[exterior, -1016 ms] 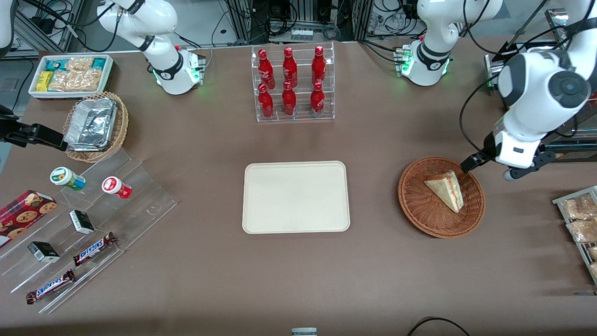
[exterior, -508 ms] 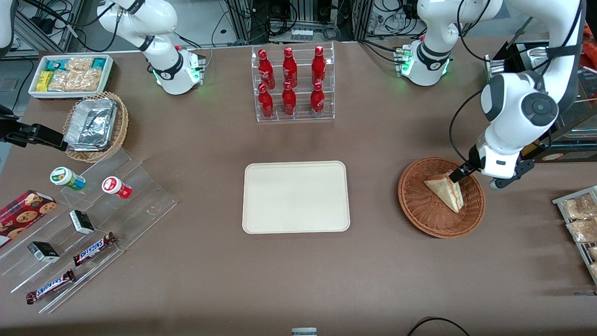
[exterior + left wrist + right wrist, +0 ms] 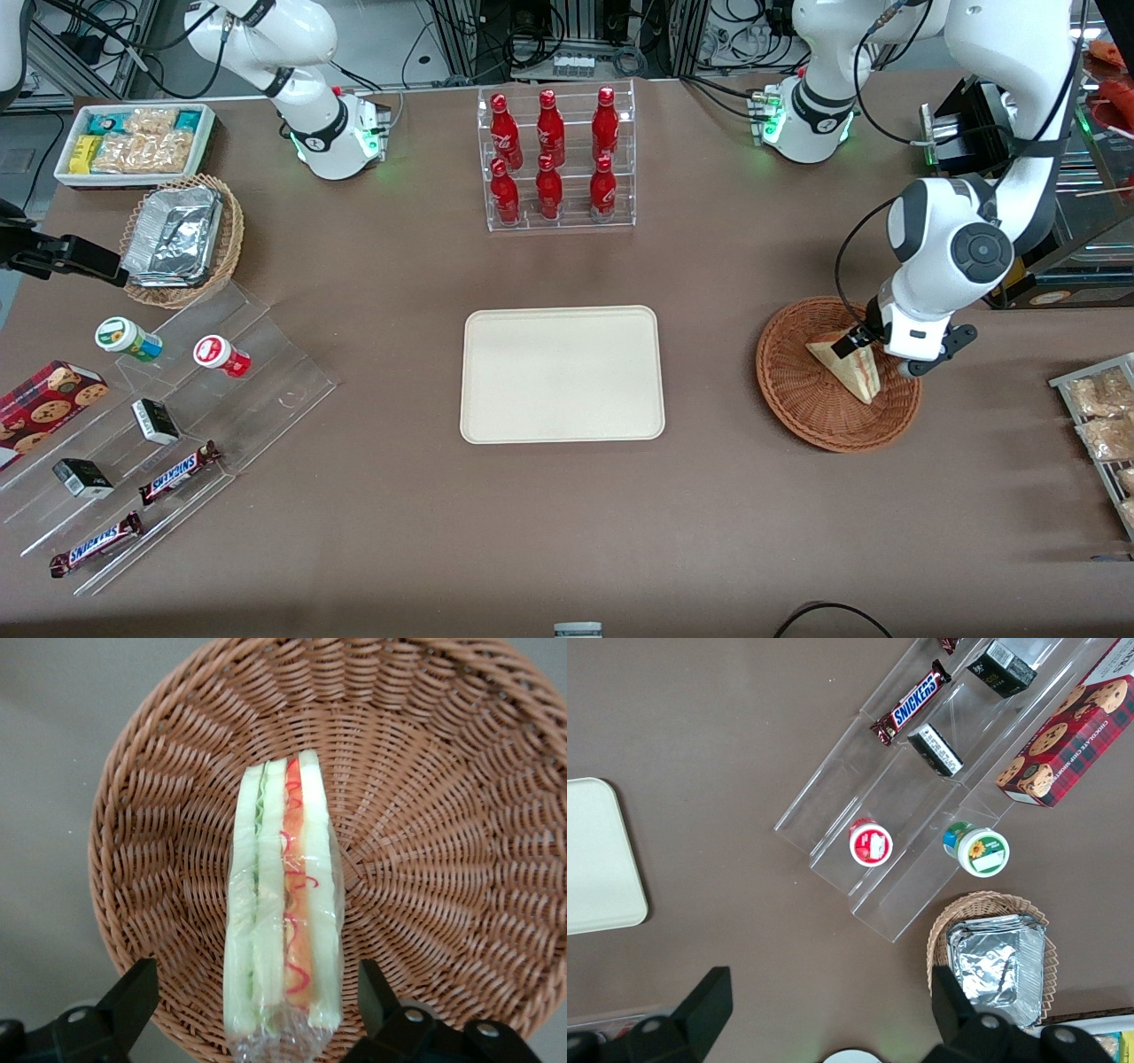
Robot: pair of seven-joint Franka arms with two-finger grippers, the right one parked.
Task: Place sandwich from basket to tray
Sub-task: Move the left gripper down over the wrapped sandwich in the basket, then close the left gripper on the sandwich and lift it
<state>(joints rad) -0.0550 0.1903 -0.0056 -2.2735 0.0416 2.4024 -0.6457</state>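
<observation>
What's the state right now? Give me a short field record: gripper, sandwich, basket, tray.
gripper: open, over the basket, one finger on each side of the sandwich's end, not closed on it
sandwich: wrapped wedge standing on edge in the basket, not lifted
basket: on the table, toward the working arm's end
tray: mid-table, nothing on it

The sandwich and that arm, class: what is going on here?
The left arm's gripper is open and down over the sandwich, one finger on each side, not yet closed. The sandwich lies in the basket. The tray sits toward the table's middle with nothing on it.
</observation>
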